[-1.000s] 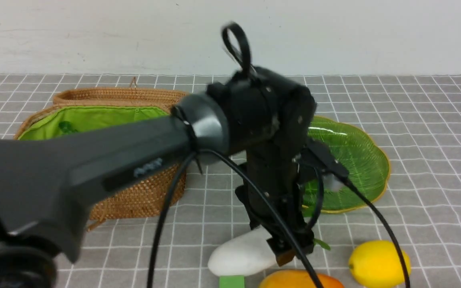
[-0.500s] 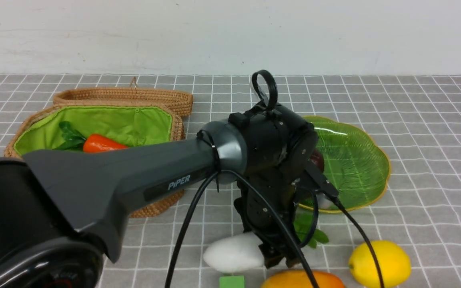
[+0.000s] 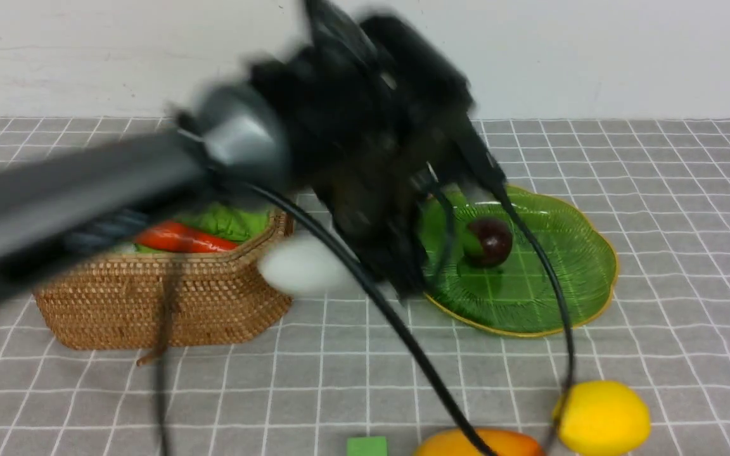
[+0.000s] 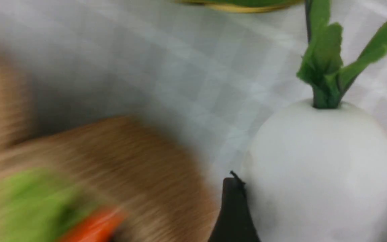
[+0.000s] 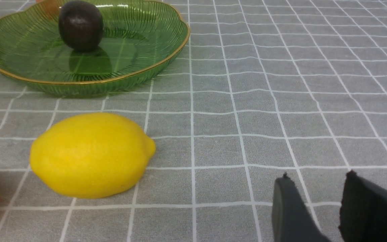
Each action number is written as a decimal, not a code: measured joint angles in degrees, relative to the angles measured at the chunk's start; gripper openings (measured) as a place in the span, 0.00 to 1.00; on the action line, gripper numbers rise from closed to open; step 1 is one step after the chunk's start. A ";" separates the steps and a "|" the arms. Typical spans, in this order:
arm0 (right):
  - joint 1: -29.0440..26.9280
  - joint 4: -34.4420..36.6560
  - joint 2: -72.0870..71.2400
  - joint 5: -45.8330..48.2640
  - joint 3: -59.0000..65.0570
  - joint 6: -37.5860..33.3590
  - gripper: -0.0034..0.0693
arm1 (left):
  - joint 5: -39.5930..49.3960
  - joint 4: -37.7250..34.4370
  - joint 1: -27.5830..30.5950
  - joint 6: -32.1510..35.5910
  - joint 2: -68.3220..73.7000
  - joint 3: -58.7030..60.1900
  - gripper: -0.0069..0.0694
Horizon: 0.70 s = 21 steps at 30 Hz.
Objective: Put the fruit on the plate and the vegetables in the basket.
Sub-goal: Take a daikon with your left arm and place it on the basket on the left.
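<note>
My left gripper [image 4: 319, 188] is shut on the white radish [image 3: 301, 269], holding it in the air between the wicker basket [image 3: 168, 304] and the green plate [image 3: 561, 278]. The arm is blurred with motion. In the left wrist view the radish [image 4: 321, 174] fills the jaws, its leafy stem pointing away. An orange carrot [image 3: 181, 237] lies in the basket. A maroon ball [image 3: 488, 240] sits on the plate. The lemon [image 3: 602, 418] and mango [image 3: 479, 444] lie on the cloth near the front edge. My right gripper [image 5: 317, 176] stands open and empty, right of the lemon [image 5: 91, 154].
A small green cube [image 3: 367, 446] lies at the front edge, left of the mango. The left arm's black cable hangs across the space in front of the plate. A grey checked cloth covers the table, with a white wall behind.
The left gripper closed on the radish, lifted it off the cloth and swung it up and left, next to the basket's right side. The right gripper has stayed put.
</note>
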 joint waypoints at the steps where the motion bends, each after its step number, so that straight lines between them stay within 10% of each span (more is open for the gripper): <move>1: 0.00 0.00 0.00 0.00 0.00 0.00 0.38 | 0.00 3.29 1.90 -0.96 -2.93 0.00 0.75; 17: 0.00 0.00 0.00 0.00 0.00 0.00 0.38 | -13.44 -0.51 26.09 4.23 -6.34 12.02 0.76; 21: 0.00 0.00 0.00 0.00 0.00 0.00 0.38 | -15.06 -0.67 26.56 3.09 -6.29 14.87 0.92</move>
